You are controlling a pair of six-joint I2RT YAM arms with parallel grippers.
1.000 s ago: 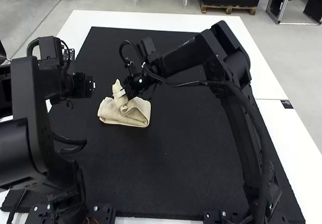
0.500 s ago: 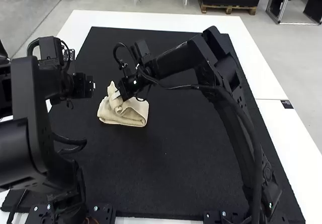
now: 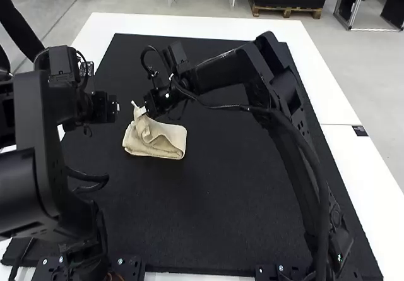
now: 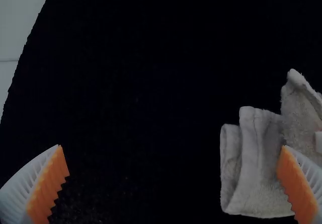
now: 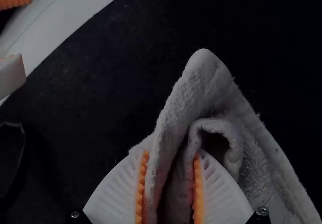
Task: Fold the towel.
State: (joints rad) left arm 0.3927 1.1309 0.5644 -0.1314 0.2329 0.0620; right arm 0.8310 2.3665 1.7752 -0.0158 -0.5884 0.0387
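Observation:
The cream towel [image 3: 161, 141] lies folded into a small bundle on the dark mat, left of the middle. My right gripper [image 3: 142, 111] reaches across to its far left part and pinches a raised, pointed fold. In the right wrist view, my right gripper [image 5: 170, 183] has bunched layers of the towel [image 5: 201, 83] between its orange pads. My left gripper [image 3: 116, 107] hangs to the left of the towel, apart from it. Seen from its own wrist, the left gripper [image 4: 173, 158] holds its fingers wide apart, one overlapping the view of the towel [image 4: 261, 183].
The black mat [image 3: 233, 186] covers most of the white table [image 3: 189, 26]. The right arm spans the mat's right half; the left arm stands over its left edge.
The right gripper has moved left and slightly away from the arm bases, drawing the held fold with it. The left arm has stayed still.

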